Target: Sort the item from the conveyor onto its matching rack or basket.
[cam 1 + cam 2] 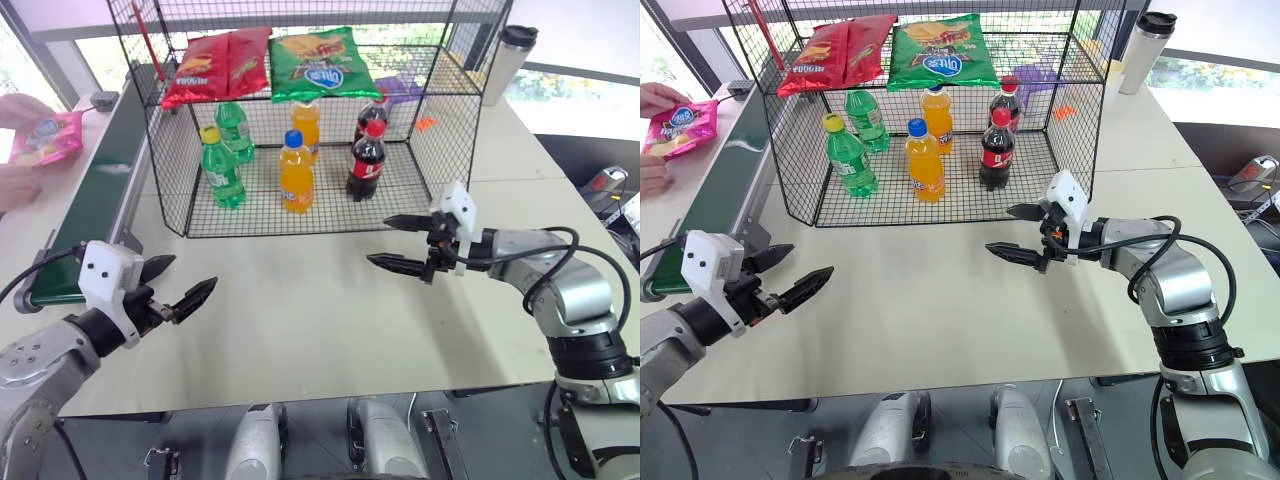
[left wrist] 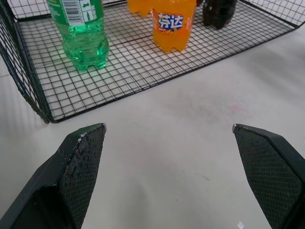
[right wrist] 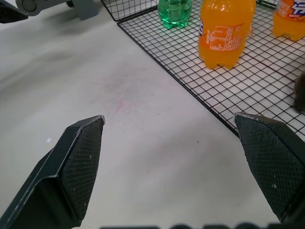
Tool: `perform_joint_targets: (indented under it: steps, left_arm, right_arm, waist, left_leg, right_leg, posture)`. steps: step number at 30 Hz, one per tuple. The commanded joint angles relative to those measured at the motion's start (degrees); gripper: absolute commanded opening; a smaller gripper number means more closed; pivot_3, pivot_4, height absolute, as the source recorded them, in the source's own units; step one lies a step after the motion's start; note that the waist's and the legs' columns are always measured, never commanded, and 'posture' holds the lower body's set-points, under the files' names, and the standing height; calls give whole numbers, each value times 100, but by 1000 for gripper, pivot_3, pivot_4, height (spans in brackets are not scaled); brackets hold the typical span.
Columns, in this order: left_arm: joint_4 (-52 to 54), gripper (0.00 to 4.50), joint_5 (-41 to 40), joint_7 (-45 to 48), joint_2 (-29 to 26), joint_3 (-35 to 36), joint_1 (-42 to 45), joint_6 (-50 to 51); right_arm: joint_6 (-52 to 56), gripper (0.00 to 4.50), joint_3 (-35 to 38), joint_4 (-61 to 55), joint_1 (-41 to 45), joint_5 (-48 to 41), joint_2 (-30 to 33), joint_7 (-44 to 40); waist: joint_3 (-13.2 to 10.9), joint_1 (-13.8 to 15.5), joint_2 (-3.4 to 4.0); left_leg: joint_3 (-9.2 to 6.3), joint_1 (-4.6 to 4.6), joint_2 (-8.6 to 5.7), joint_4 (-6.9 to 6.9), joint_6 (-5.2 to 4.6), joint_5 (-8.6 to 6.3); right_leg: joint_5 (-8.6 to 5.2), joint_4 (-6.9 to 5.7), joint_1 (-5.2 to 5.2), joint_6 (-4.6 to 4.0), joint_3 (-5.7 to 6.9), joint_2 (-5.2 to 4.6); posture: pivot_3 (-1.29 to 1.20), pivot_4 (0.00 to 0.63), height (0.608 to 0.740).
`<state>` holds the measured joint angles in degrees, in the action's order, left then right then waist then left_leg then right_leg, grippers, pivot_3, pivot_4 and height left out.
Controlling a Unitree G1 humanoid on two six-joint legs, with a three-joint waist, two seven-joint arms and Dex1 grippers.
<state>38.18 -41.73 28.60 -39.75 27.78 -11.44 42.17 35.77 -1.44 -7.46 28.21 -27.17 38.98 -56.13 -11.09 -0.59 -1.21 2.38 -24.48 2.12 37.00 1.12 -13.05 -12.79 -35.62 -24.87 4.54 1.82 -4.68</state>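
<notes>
A person's hands hold the item, a shiny pink snack bag (image 1: pixel 45 138), at the far left, just beside the conveyor (image 1: pixel 95 190), a dark green belt running along the table's left side. The rack (image 1: pixel 445 130), a black wire cage with two tiers, stands at the back centre. My left gripper (image 1: pixel 190 275) hovers open and empty over the table near the conveyor's near end. Right of centre, in front of the rack, my right gripper (image 1: pixel 380 241) is open and empty as well. Both wrist views show spread fingers (image 2: pixel 81 162) (image 3: pixel 78 152) above bare tabletop.
The rack's lower tier holds green (image 1: pixel 220 170), orange (image 1: pixel 295 172) and cola (image 1: pixel 366 160) bottles. Red chip bags (image 1: pixel 215 62) and a green chip bag (image 1: pixel 322 62) lie on its upper tier. A tumbler (image 1: pixel 508 60) stands at the back right. The white table (image 1: pixel 300 320) lies between my grippers.
</notes>
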Motion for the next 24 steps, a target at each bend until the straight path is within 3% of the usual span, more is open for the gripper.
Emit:
perform_joint_targets:
  steps: [1, 24]
  left_arm:
    - [71, 4445, 32, -13, 2, 20, 45, -111]
    - [126, 4445, 156, -131, 33, -104, 124, -108]
  right_arm:
    - [-125, 4500, 77, -59, 125, 6, -39, 27]
    - [-102, 4500, 10, -87, 137, 13, -96, 74]
  waist:
    - [0, 1, 0]
    - [0, 0, 0]
  left_leg:
    - [0, 0, 0, 0, 0, 0]
    - [0, 1, 0, 2, 0, 0]
  right_leg:
    - [0, 0, 0, 0, 0, 0]
    - [1, -3, 2, 1, 0, 1]
  posture:
    - [0, 150, 740]
    - [0, 150, 740]
